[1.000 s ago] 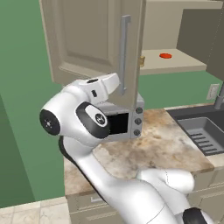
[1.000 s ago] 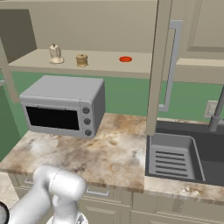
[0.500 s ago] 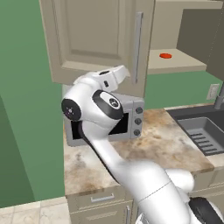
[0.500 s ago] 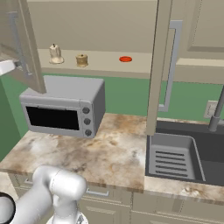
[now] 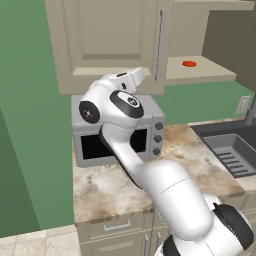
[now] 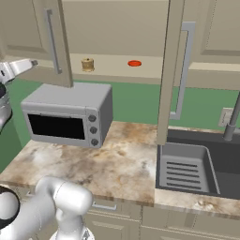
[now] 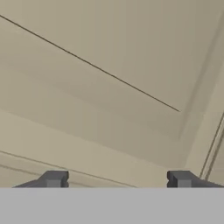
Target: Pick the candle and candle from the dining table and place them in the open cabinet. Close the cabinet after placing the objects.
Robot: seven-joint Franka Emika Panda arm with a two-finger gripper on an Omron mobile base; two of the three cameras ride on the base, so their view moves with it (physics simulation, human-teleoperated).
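Note:
My gripper [image 7: 117,179] is open and empty, its tips wide apart right against the panelled face of the cabinet's left door [image 5: 112,42]. In the left base view my hand [image 5: 131,78] presses at that door's lower edge, beside its silver bar handle [image 5: 160,45]. The door [image 6: 52,42] stands partly swung over the shelf. The squat golden-brown candle [image 6: 87,64] stands on the beige shelf [image 6: 112,70] just right of the door. The pale cream candle is hidden behind the door. The right door [image 6: 173,70] stands open, edge-on. The dining table is out of view.
A flat red disc [image 6: 134,63] lies on the shelf right of the candle. A grey microwave [image 6: 68,115] sits on the marbled counter [image 6: 117,159] below the cabinet. A dark sink [image 6: 197,168] with a tap is at the right.
The left cabinet door has swung rightward toward shut, pushed by my hand, and now covers the cream candle. The arm has followed it to the right.

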